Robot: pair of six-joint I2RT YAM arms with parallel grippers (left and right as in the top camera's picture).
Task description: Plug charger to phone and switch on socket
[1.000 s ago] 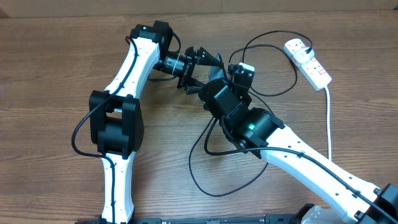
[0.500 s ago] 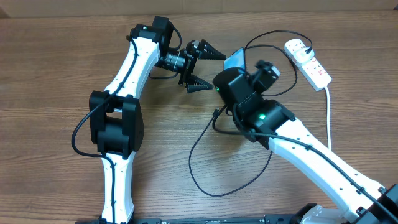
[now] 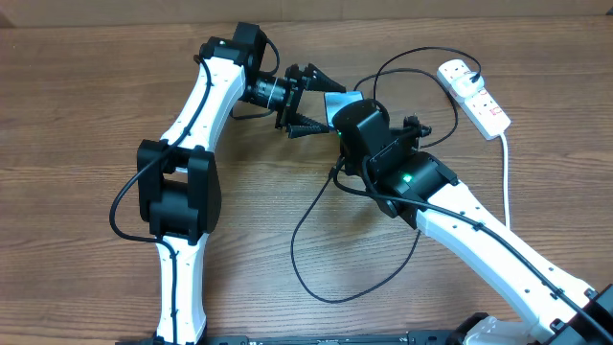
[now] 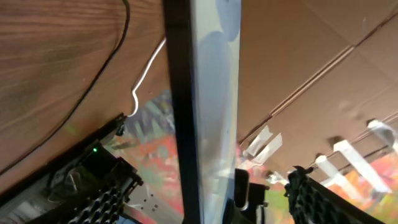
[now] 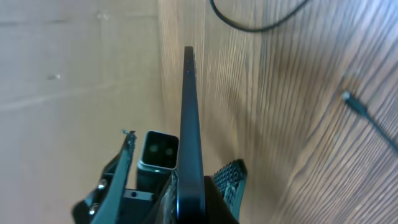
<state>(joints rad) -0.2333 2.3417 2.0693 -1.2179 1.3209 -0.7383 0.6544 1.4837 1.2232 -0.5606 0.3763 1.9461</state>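
While the phone [image 5: 188,106] is gripped edge-on by the right gripper [image 5: 186,165], it is held raised above the table [image 3: 77,144], well apart from the socket [image 3: 476,96] and to the left of it as seen from overhead. The right jaws are seen closed tight on the phone's thin black edge, one finger on each face. From above, only a small patch of the blue screen can be seen, on the side of the right wrist that is turned away from the socket. The left gripper [image 3: 326,105] is placed farther still from the socket, with its jaws spread wide to either side of the phone; no contact between its fingers and the phone can be made out. The charger [image 3: 305,251] is laid in loose black loops on the wood, nearer the robot than the socket, and one run of it is led up to the socket's far end. Its small connector tip [image 5: 351,99] is left lying on the table, apart from the phone. A thick white lead [image 3: 507,182] is trailed from the socket's near end.
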